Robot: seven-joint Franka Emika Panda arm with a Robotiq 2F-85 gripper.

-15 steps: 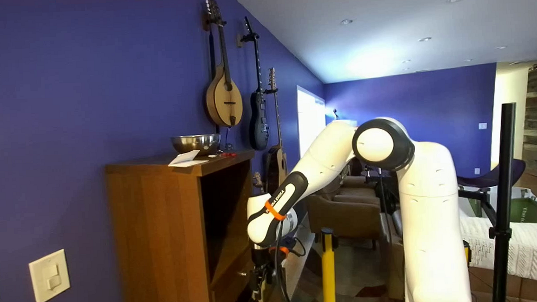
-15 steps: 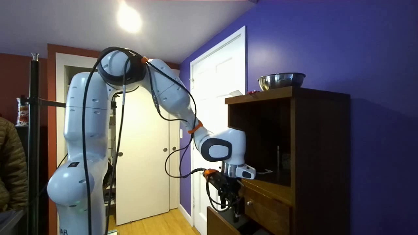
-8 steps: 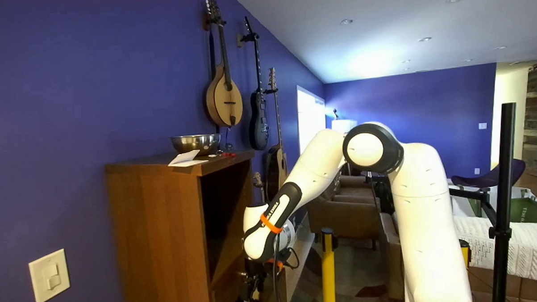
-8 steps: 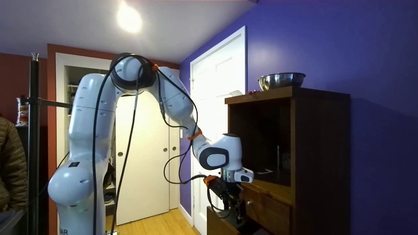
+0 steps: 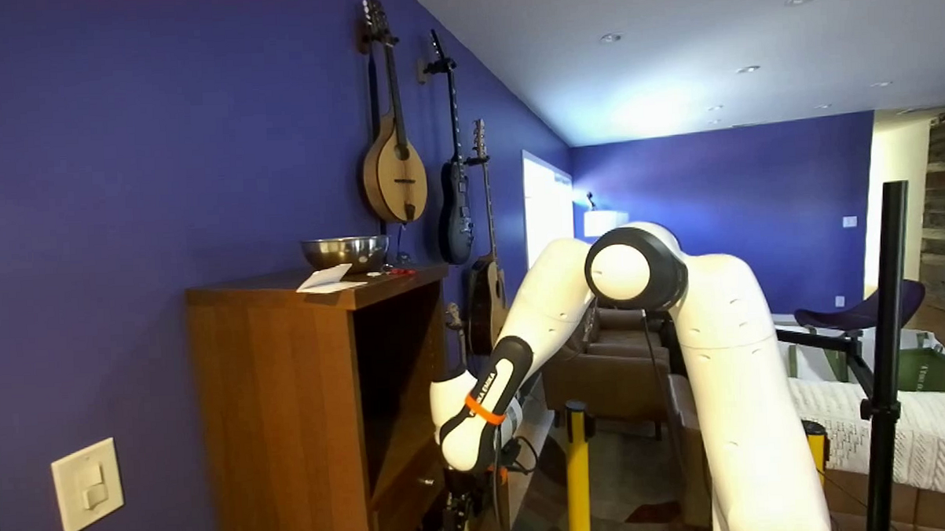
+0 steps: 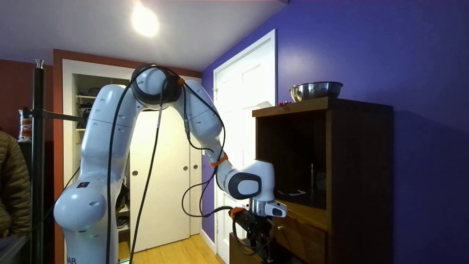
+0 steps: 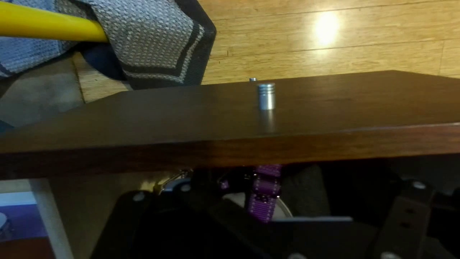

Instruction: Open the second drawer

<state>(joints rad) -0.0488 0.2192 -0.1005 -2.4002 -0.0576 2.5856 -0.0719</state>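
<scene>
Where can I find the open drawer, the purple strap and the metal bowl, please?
Open drawer [image 7: 201, 117], in the wrist view: front panel.
Purple strap [image 7: 266, 187], in the wrist view: visible middle.
Metal bowl [image 6: 313, 92], in an exterior view: outer side.

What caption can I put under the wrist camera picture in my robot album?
Open wooden drawer with a silver knob outside and a purple strap inside.

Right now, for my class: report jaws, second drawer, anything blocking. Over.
Jaws open, behind drawer front. Second drawer pulled out. Purple strap inside, seemingly no obstacle.
</scene>
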